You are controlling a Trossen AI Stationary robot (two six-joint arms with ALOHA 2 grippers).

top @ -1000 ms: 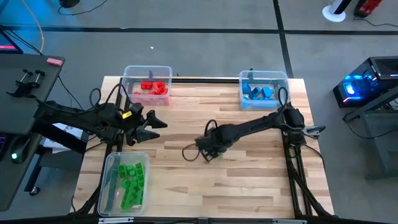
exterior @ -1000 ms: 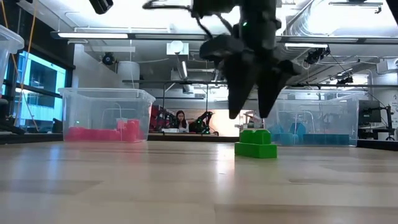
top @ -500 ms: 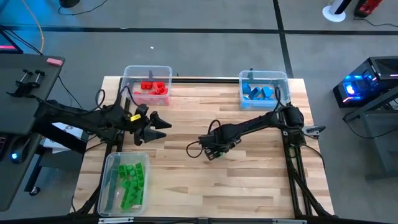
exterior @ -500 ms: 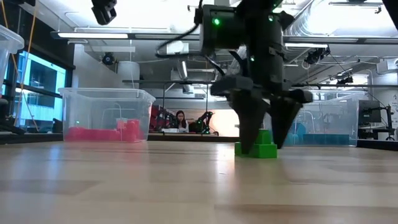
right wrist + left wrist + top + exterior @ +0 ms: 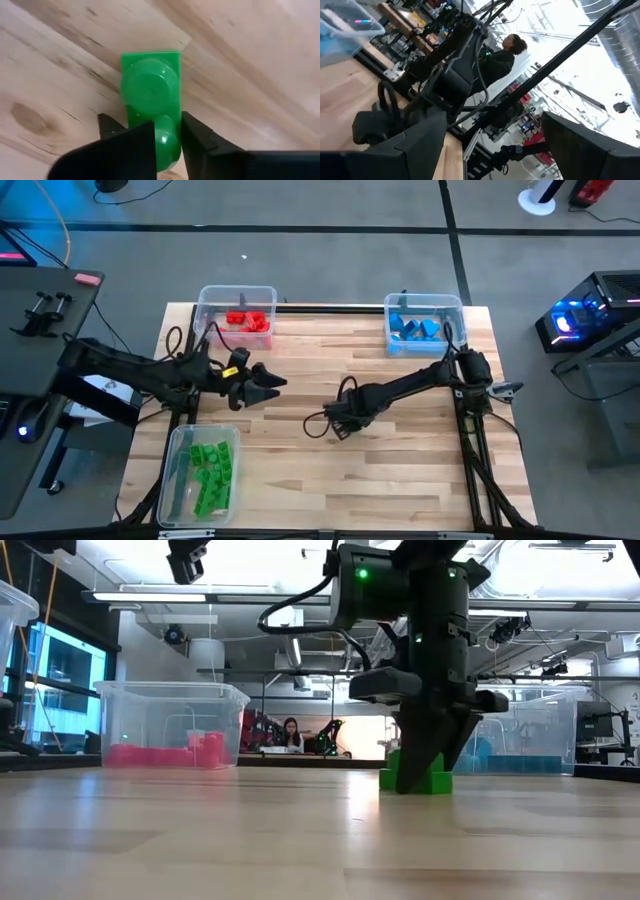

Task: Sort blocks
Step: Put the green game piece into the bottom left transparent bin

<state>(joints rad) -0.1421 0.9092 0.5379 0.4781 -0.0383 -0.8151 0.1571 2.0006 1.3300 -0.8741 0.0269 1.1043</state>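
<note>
A green two-stud block (image 5: 150, 95) lies on the wooden table (image 5: 400, 460) near its middle, also seen in the low view (image 5: 436, 781). My right gripper (image 5: 338, 423) stands over it, pointing down, shut on it (image 5: 156, 135). My left gripper (image 5: 272, 385) hangs open above the table's left part, over no block; its two fingers frame the left wrist view (image 5: 495, 150). Red blocks (image 5: 245, 320), blue blocks (image 5: 415, 328) and green blocks (image 5: 210, 470) lie in three clear bins. My right gripper pinches the green block between its two fingers (image 5: 130, 142), on the two long sides at one stud end (image 5: 164, 131). The fingers come from above, pointing down, and lie across the block. The block sits flat on the table, studs up.
The bin with red blocks (image 5: 237, 292) stands at the far left, the bin with blue blocks (image 5: 424, 304) at the far right, the bin with green blocks (image 5: 178, 480) at the near left. A person sits in the room beyond the table (image 5: 291, 733).
My right gripper has come down over the green block and shut on it; the block stays on the table. My left gripper has moved a little toward the table's right, staying open.
</note>
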